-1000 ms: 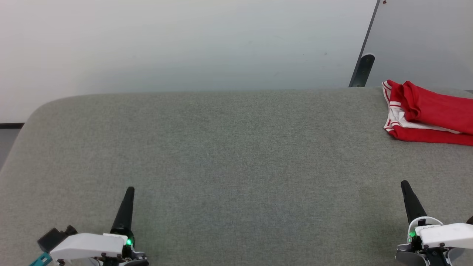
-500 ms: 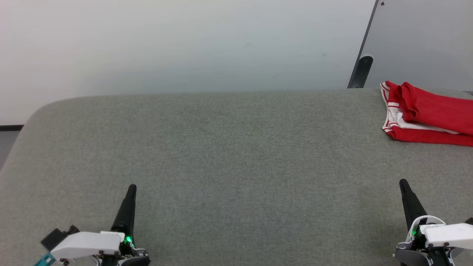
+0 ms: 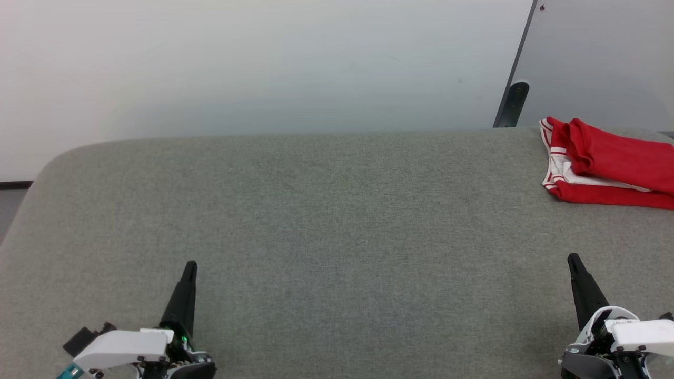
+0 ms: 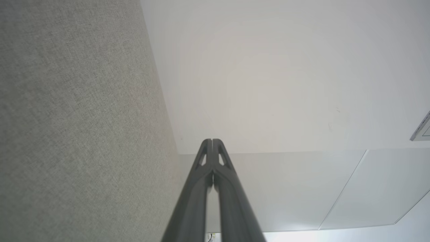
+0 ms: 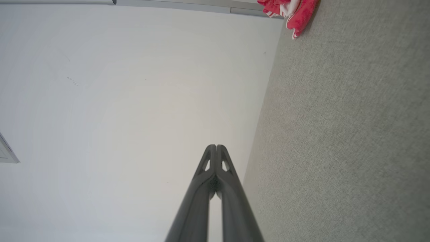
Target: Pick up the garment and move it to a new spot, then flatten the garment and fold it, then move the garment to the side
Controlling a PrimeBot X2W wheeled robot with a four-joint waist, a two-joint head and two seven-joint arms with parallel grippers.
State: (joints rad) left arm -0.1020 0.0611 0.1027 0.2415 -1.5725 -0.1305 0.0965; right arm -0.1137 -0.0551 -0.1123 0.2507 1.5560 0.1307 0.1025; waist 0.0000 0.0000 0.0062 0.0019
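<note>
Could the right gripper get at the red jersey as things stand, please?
Probably yes: only grey fabric surface lies between the right gripper and the red jersey, though its jaws are shut and must open first.

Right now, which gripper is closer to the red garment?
The right gripper, lower right in the head view, same side as the garment; the left gripper sits far across the grey surface, lower left.

A grey fabric-covered surface [image 3: 326, 210] carries the folded red garment [image 3: 611, 163] at its far right.
</note>
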